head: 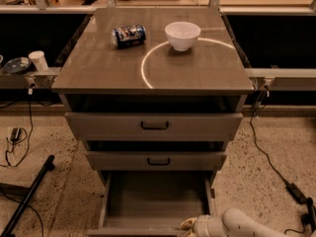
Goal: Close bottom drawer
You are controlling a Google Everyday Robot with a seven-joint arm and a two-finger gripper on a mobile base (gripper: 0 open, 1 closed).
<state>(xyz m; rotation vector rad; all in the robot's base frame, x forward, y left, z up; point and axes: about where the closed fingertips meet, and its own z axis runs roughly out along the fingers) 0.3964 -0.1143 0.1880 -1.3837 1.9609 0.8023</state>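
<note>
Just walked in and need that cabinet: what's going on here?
A white robot arm's gripper sits low at the front edge of the grey-brown bottom drawer, which is pulled far out. On the cabinet top, a blue soda can lies on its side beside a white bowl.
</note>
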